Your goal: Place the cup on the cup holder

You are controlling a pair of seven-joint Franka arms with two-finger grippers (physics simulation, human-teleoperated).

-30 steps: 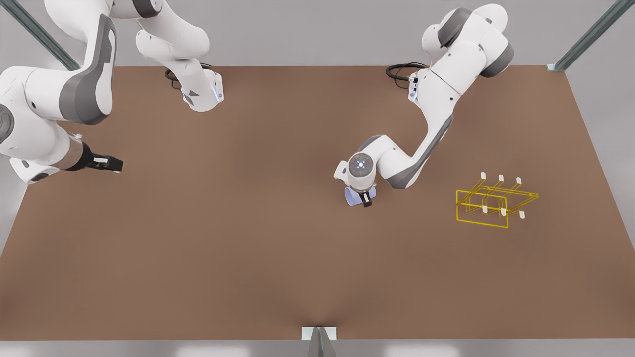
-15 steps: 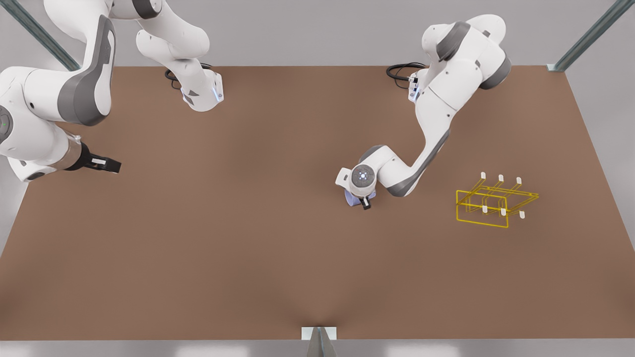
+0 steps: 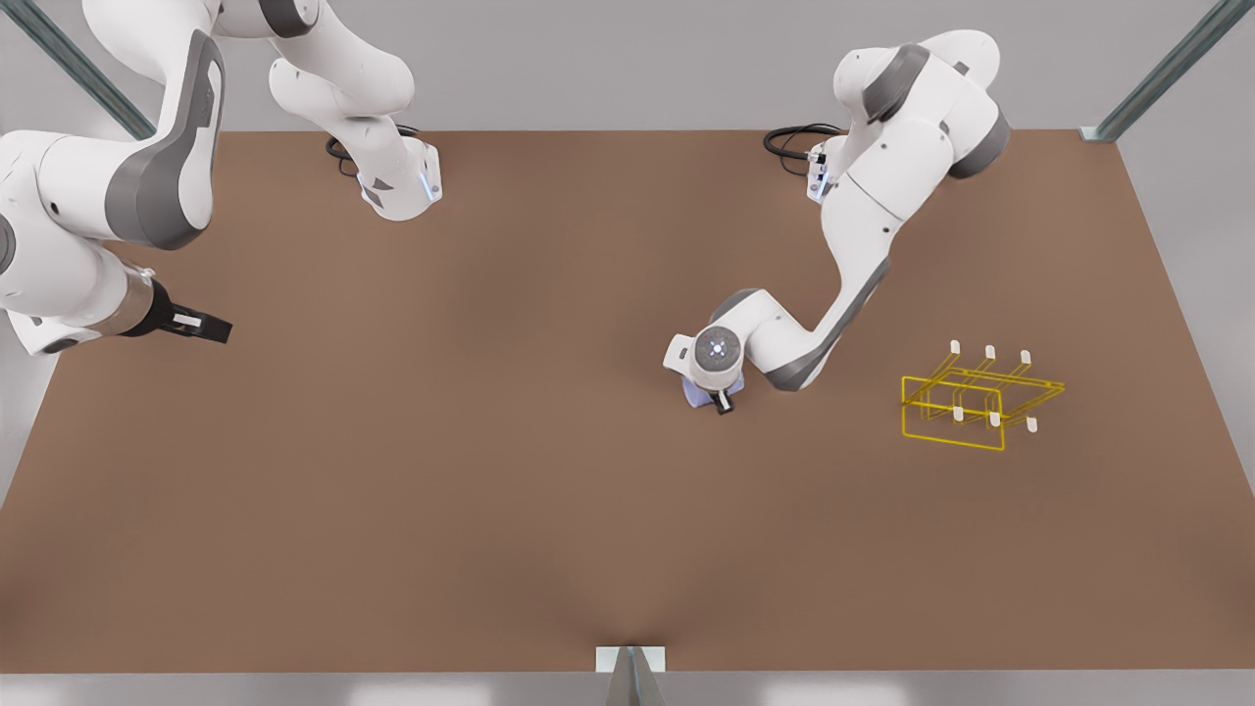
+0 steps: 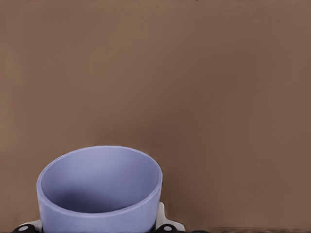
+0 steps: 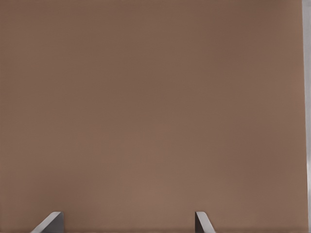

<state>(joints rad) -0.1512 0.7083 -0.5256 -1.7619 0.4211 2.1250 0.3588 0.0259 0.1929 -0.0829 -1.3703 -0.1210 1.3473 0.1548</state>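
**Cup in the left pincer's grip, mid-counter**

The cup (image 3: 698, 394) sits near the middle of the brown counter (image 3: 490, 490), a lavender-blue piece mostly hidden in the front view beneath the wrist of the arm above it. In the left wrist view the cup (image 4: 99, 189) stands close to the camera, its open mouth facing the lens and its smooth inner wall in shade, with the bare counter (image 4: 194, 73) stretching beyond it.

The left pincer (image 3: 719, 397) points down onto the cup and is clenched on it: a dark finger shows against the cup's side toward the front view's right, and in the left wrist view the finger mounts flank the cup's base on both sides.

The cup holder (image 3: 971, 400) stands well apart from the cup, toward the front view's right. It is a thin yellow wire frame with a rectangular base and white-tipped prongs rising from it, and nothing hangs on it.

The right pincer (image 3: 201, 324) waits at the front view's left edge, held above the counter and far from both cup and holder. Its two fingertips (image 5: 52, 222) stand wide apart with nothing between them, so it is released.
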